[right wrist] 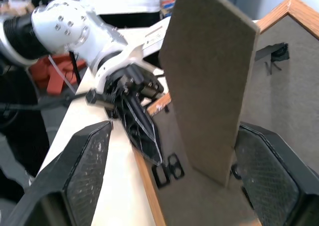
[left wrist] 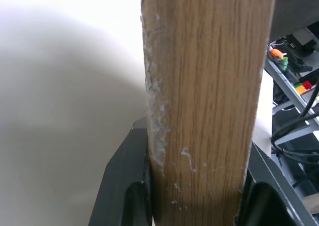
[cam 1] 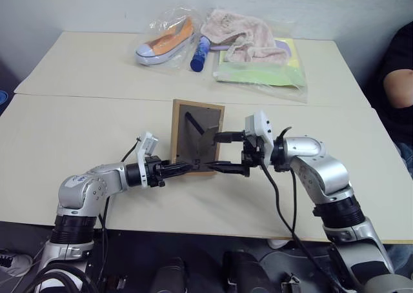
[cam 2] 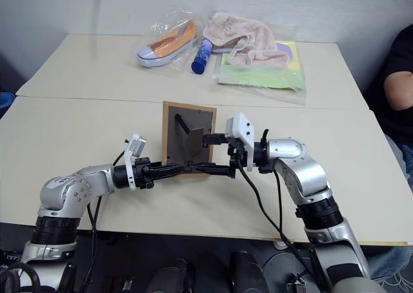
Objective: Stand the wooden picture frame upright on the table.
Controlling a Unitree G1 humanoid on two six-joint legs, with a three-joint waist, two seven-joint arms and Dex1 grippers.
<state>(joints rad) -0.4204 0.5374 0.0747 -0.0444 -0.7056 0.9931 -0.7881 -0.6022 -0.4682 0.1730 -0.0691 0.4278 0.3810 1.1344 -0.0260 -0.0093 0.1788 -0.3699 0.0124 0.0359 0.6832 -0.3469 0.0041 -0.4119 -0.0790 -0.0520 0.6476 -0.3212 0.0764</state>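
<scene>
Stretching wide and cream-beige, with a seam line running across it: the tabletop (cam 1: 77, 144), carrying the things at its far side.

Held up over the middle of the tabletop, just on the near side of the seam, its dark grey-brown back board facing the head camera: the wooden picture frame (cam 1: 195, 126), light-wood edges showing all around, bottom edge clear of the surface.

Folding out from the frame's back board, angled away from it: the stand (right wrist: 207, 81), a flat grey-brown panel.

Lying at the far side of the tabletop, well beyond the frame: a bagged shoe (cam 1: 164, 41) with an orange lining, a blue tube (cam 1: 199, 54) beside it, a pink cloth (cam 1: 242, 38) and a yellow-green packet (cam 1: 264, 70) under clear plastic.

Showing at the right edge, well apart from the frame: a person's arm (cam 1: 397, 86) in a dark sleeve.

Reaching in from the frame's left: the left tool (cam 1: 177, 169), clamping the frame's lower wooden edge between its two black fingers (left wrist: 124, 186).

Hovering just right of the frame, pointing sideways toward the back board: the right tool (cam 1: 227, 152), fingers spread wide, one above and one below, bracketing the stand without closing on it.
</scene>
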